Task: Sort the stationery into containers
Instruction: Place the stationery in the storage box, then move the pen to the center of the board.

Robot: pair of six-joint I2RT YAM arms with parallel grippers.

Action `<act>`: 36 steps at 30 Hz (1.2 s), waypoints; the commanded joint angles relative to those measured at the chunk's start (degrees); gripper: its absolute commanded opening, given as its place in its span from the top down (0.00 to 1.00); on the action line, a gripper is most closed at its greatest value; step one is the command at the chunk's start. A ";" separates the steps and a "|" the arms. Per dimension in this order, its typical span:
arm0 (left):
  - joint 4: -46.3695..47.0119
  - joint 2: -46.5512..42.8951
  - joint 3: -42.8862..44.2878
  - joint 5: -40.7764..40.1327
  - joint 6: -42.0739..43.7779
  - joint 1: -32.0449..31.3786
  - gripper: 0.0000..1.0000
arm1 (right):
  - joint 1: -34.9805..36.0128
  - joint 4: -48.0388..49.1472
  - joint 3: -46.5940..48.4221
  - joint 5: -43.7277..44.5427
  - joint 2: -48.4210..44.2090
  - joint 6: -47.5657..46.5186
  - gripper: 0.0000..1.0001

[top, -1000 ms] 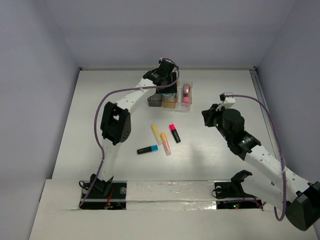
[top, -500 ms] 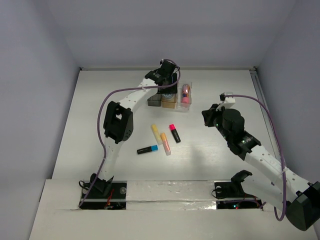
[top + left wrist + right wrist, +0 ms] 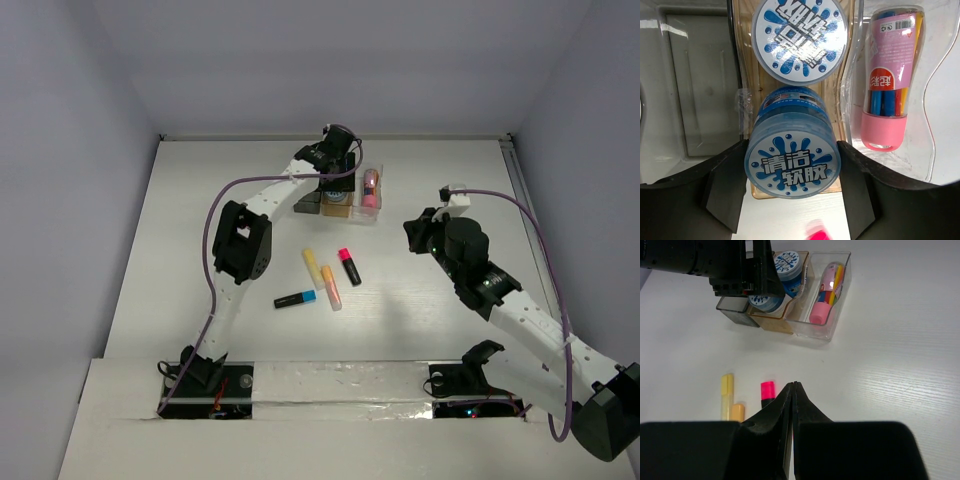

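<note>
My left gripper is shut on a blue-and-white jar, holding it over the near end of the amber bin. A second jar lies further in the same bin. The dark grey bin beside it shows nothing inside. A pink bottle lies in the clear bin. Yellow, orange, pink-black and blue-black highlighters lie on the table. My right gripper is shut on nothing, hovering near the pink-black highlighter.
The three joined bins stand at the back centre of the white table. Grey walls enclose the table at the back and both sides. The left arm stretches over the table's left half toward the bins.
The left wrist has shifted slightly right and toward the front over the bins, still holding the jar. The right arm and the highlighters have not moved.
</note>
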 commanded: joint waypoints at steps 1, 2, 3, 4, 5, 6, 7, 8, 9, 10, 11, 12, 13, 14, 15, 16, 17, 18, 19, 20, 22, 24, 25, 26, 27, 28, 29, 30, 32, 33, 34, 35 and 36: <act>-0.28 -2.59 -0.04 -0.75 0.24 0.10 0.53 | 0.53 2.98 0.10 0.03 0.59 0.07 0.95; 1.38 -3.56 -0.83 -0.75 0.15 0.10 0.48 | 0.53 2.98 0.18 -0.14 0.68 0.07 0.93; 2.44 -5.57 -1.70 -0.58 0.07 0.10 0.39 | 0.53 2.89 0.27 -0.23 0.85 0.07 0.92; 3.49 -6.63 -3.19 -0.49 -0.20 0.10 0.36 | 0.53 2.89 0.36 -0.32 1.11 -0.02 0.90; 5.76 -7.86 -3.90 -0.14 -0.29 0.10 0.30 | 0.53 2.89 0.45 -0.58 1.29 -0.10 0.85; 7.00 -10.13 -4.69 0.04 -0.20 0.10 0.28 | 0.53 2.89 0.45 -0.84 1.38 -0.02 0.81; 8.24 -11.29 -6.09 0.21 -0.29 0.10 0.25 | 0.53 2.89 0.53 -1.11 1.47 -0.10 0.78; 10.60 -12.60 -6.72 0.39 -0.20 0.10 0.24 | 0.53 2.89 0.53 -1.28 1.64 -0.10 0.72; 11.75 -14.97 -7.42 0.83 -0.02 0.10 0.21 | 0.53 2.89 0.62 -1.55 1.73 -0.10 0.67; 12.81 -16.12 -8.47 1.01 0.24 0.10 0.20 | 0.53 2.72 0.71 -1.72 1.91 -0.28 0.64; 14.47 -17.35 -9.00 0.92 0.41 0.10 0.20 | 0.53 2.72 0.80 -1.90 2.34 -0.28 0.52; 15.44 -19.97 -9.88 0.75 0.50 0.10 0.20 | 0.53 2.37 0.97 -2.16 2.52 -0.37 0.50; 16.32 -21.57 -12.32 0.57 0.42 0.10 0.20 | 0.53 2.28 1.06 -2.34 2.61 -0.46 0.46; 18.60 -23.50 -14.26 0.65 0.16 0.10 0.22 | 0.53 2.19 1.15 -2.60 2.78 -0.54 0.46; 20.10 -27.87 -16.89 0.92 -0.54 0.10 0.29 | 0.53 2.28 1.15 -3.04 2.96 -0.63 0.49; 21.59 -30.26 -23.01 0.92 -0.99 0.10 0.32 | 0.53 2.10 1.32 -3.48 3.22 -0.81 0.56; 23.78 -32.98 -26.46 0.05 -1.69 -0.51 0.38 | 0.53 1.93 1.59 -3.92 3.49 -0.81 0.83; 25.02 -38.58 -30.67 -0.31 -3.43 -0.52 0.60 | 0.53 1.75 1.76 -5.23 4.19 -0.89 0.94; 26.60 -41.42 -39.85 -0.40 -4.32 -1.74 0.67 | 0.53 1.66 1.94 -5.68 4.54 -0.98 1.00; 29.40 -44.49 -44.38 -0.83 -5.37 -2.27 0.74 | 0.53 1.58 2.11 -6.46 4.98 -1.07 1.00; 31.09 -52.67 -57.79 -2.77 -8.88 -3.15 0.95 | 1.05 1.58 2.73 -8.92 6.56 -1.33 1.00; 32.68 -60.47 -65.92 -4.52 -10.65 -4.82 1.00 | 1.05 1.40 3.26 -11.46 8.14 -1.60 1.00; 33.12 -62.69 -73.09 -4.96 -12.05 -5.52 1.00 | 1.75 1.05 3.96 -12.00 9.97 -1.95 1.00; 33.47 -65.15 -76.21 -4.97 -12.50 -6.31 1.00 | 2.28 0.61 4.57 -12.44 10.95 -2.21 1.00; 33.39 -69.35 -79.20 -5.32 -13.03 -7.62 1.00 | 2.98 0.17 5.01 -13.93 12.09 -2.47 0.99; 32.69 -71.40 -83.93 -5.49 -13.55 -8.16 1.00 | 3.77 -0.27 6.15 -13.85 14.28 -3.35 0.98; 32.16 -73.33 -85.63 -5.58 -14.17 -8.69 1.00 | 5.43 -0.45 6.68 -13.77 15.34 -3.70 0.97; 31.63 -76.48 -87.04 -5.15 -14.17 -9.39 1.00 | 6.32 -0.45 7.38 -13.16 16.49 -4.06 0.96; 29.36 -77.91 -88.90 -4.18 -13.56 -9.39 0.86 | 7.99 -2.82 9.40 -12.80 20.16 -4.76 0.94; 28.65 -77.40 -88.81 -3.22 -11.90 -9.92 0.68 | 9.39 -3.17 10.02 -10.28 21.23 -4.85 0.92; 27.51 -76.52 -87.77 -3.39 -11.37 -9.92 0.63 | 9.40 -3.78 10.55 -9.82 22.11 -5.11 0.90; 25.15 -75.30 -87.06 -4.08 -11.10 -10.44 0.60 | 9.92 -3.87 11.16 -9.64 22.73 -5.11 0.89; 24.25 -73.02 -86.45 -5.40 -9.97 -10.97 0.56 | 9.93 -3.87 11.08 -9.90 23.09 -5.03 0.89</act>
